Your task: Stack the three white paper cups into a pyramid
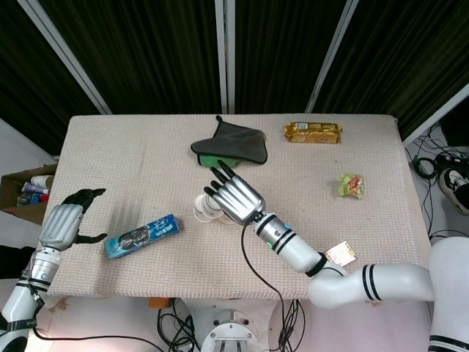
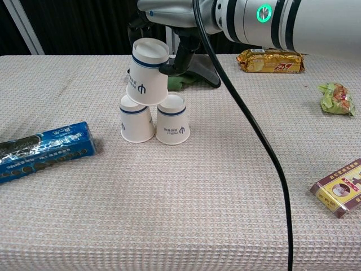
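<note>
Two white paper cups, one on the left (image 2: 136, 122) and one on the right (image 2: 172, 118), stand upside down and side by side on the table. My right hand (image 2: 175, 17) grips the third cup (image 2: 148, 72) from the side, upside down and a little tilted. This cup's rim is at the tops of both base cups; whether they touch I cannot tell. In the head view my right hand (image 1: 234, 194) hides most of the cups (image 1: 205, 208). My left hand (image 1: 66, 221) hangs at the table's left edge, fingers apart and holding nothing.
A blue biscuit pack (image 2: 42, 149) lies left of the cups. A dark cloth (image 1: 231, 143) lies just behind them. A yellow cracker pack (image 2: 272, 60), a green sweet wrapper (image 2: 335, 99) and a small box (image 2: 343, 186) are on the right.
</note>
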Action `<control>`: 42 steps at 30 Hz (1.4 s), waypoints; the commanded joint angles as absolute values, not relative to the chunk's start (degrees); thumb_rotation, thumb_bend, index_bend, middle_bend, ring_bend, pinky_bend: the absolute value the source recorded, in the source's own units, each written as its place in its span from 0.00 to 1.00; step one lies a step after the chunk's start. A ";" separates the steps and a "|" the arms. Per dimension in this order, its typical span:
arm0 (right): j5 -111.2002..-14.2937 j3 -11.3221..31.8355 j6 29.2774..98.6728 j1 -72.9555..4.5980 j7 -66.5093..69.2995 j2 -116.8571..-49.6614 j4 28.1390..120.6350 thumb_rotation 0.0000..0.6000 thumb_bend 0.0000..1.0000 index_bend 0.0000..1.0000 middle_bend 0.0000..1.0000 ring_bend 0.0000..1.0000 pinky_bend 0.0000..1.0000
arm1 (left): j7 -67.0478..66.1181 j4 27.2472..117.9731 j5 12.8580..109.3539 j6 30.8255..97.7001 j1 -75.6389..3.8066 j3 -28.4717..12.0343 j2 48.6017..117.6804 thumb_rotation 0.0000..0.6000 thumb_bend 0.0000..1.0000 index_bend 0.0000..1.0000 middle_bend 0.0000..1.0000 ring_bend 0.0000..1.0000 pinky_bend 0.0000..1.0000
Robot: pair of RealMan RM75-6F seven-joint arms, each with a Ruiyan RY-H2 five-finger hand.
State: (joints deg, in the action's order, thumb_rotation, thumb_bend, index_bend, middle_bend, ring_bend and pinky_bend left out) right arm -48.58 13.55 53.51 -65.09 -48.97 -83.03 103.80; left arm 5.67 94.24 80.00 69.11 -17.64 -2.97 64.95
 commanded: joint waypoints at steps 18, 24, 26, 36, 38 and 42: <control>-37.30 12.01 54.05 -72.10 -52.00 -83.21 102.64 1.00 0.36 0.35 0.34 0.06 0.00 | 5.23 94.79 79.44 68.34 -17.79 -2.96 64.58 1.00 0.10 0.13 0.18 0.13 0.20; -36.06 11.10 54.24 -73.57 -52.46 -83.61 102.19 1.00 0.36 0.34 0.33 0.06 0.00 | 4.87 95.08 79.14 68.18 -17.70 -2.89 64.22 1.00 0.10 0.13 0.18 0.13 0.20; -35.73 10.84 54.49 -73.88 -52.45 -83.64 102.13 1.00 0.37 0.34 0.33 0.06 0.00 | 4.79 95.23 79.06 68.18 -17.66 -2.89 64.09 1.00 0.10 0.13 0.18 0.13 0.20; -35.26 9.97 55.01 -74.69 -51.43 -83.34 102.29 1.00 0.37 0.30 0.31 0.06 0.00 | 4.36 95.67 78.88 68.04 -17.74 -2.99 64.00 1.00 0.10 0.13 0.18 0.13 0.20; -35.28 9.81 55.09 -74.84 -51.26 -83.32 102.29 1.00 0.37 0.27 0.29 0.06 0.00 | 4.30 95.67 78.79 68.05 -17.71 -3.00 63.99 1.00 0.10 0.13 0.18 0.13 0.20; -35.34 9.62 55.18 -75.10 -50.87 -83.20 102.36 1.00 0.37 0.21 0.26 0.05 0.00 | 4.32 95.63 78.70 68.02 -17.66 -2.99 63.96 1.00 0.10 0.13 0.18 0.13 0.20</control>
State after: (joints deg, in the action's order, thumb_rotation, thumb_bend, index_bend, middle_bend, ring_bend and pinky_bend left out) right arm -35.33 9.63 55.17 -75.08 -50.88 -83.21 102.35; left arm 4.32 95.63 78.70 68.01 -17.66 -2.98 63.96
